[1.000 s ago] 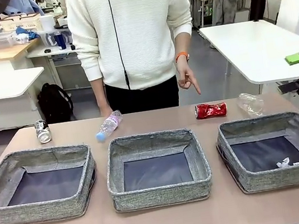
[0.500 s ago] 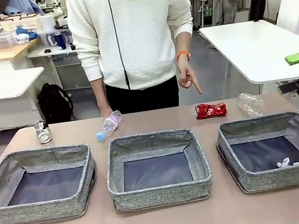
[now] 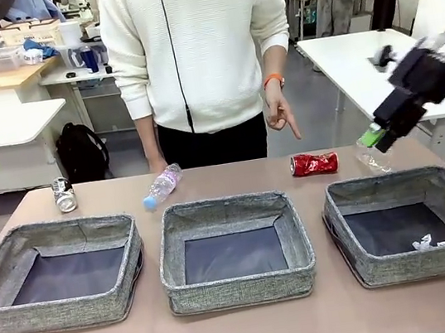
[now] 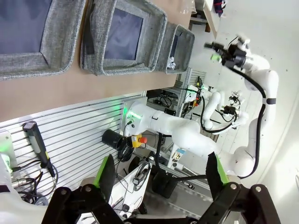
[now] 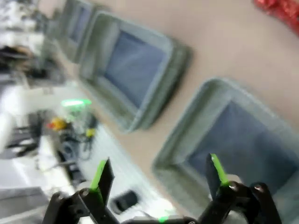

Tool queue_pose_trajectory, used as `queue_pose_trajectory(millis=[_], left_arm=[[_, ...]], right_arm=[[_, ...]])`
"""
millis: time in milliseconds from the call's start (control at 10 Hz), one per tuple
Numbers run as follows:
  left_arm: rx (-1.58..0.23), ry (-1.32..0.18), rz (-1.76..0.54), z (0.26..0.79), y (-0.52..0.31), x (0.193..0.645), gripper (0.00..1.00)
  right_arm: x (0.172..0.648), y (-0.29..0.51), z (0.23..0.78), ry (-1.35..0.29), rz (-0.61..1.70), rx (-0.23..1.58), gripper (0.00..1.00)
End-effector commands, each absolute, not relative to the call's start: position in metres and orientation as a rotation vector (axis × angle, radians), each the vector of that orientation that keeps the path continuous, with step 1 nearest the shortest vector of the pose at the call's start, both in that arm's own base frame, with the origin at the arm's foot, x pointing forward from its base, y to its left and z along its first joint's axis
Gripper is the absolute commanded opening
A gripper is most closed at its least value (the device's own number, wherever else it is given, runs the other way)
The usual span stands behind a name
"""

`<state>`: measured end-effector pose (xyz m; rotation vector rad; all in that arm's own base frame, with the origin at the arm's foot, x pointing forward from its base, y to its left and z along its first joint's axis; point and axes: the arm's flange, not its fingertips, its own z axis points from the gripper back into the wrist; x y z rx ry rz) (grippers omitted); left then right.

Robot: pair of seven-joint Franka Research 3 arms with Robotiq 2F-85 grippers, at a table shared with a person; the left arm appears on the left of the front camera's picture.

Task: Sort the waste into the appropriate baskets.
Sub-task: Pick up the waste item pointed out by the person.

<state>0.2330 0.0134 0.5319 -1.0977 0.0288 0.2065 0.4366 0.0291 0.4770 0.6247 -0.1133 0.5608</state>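
Lying far left: dark drink can (image 3: 63, 195), on the table behind the left basket (image 3: 59, 306).
Left gripper (image 4: 160, 164): jaws spread, nothing between them, well apart from the waste.
Pink-label bottle (image 3: 162, 185): on its side behind the middle basket (image 3: 240, 283), blue cap toward the robot.
Person's hand (image 3: 280, 116): forefinger pointing down above the red drink can (image 3: 313, 164), which lies crumpled.
Clear label-less bottle (image 3: 374, 157): behind the right basket (image 3: 389, 269).
Right gripper (image 3: 371, 137): blurred, jaws spread, empty, high above the table.
Small white scrap (image 3: 425, 243): inside the right basket.
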Motion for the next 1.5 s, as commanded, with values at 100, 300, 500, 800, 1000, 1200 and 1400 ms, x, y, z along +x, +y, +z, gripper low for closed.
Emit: queue_pose_trajectory(millis=[100, 300, 500, 800, 1000, 1200, 1400], left_arm=[[-1.112, 0.012, 0.191, 0.533, 0.015, 0.234, 1.0], [-1.112, 0.012, 0.191, 0.533, 0.015, 0.234, 1.0], [-1.112, 0.012, 0.191, 0.533, 0.015, 0.234, 1.0], [-1.112, 0.012, 0.191, 0.533, 0.015, 0.234, 1.0], [-1.112, 0.012, 0.191, 0.533, 0.015, 0.234, 1.0], [-1.112, 0.012, 0.191, 0.533, 0.015, 0.234, 1.0], [-1.112, 0.012, 0.191, 0.533, 0.015, 0.234, 1.0]], right_arm=[[0.485, 0.057, 0.468, -0.403, 0.625, -0.063, 1.0], [0.496, 0.072, 0.483, -0.276, 0.915, 0.081, 1.0], [0.505, 0.069, 0.495, 0.0, 1.445, 0.364, 1.0], [0.496, 0.082, 0.483, -0.274, 0.957, 0.097, 1.0], [0.496, 0.082, 0.483, -0.274, 0.957, 0.097, 1.0], [0.515, 0.075, 0.484, -0.39, 1.062, 0.082, 1.0], [0.573, 0.062, 0.464, -0.436, 1.261, 0.121, 1.0]])
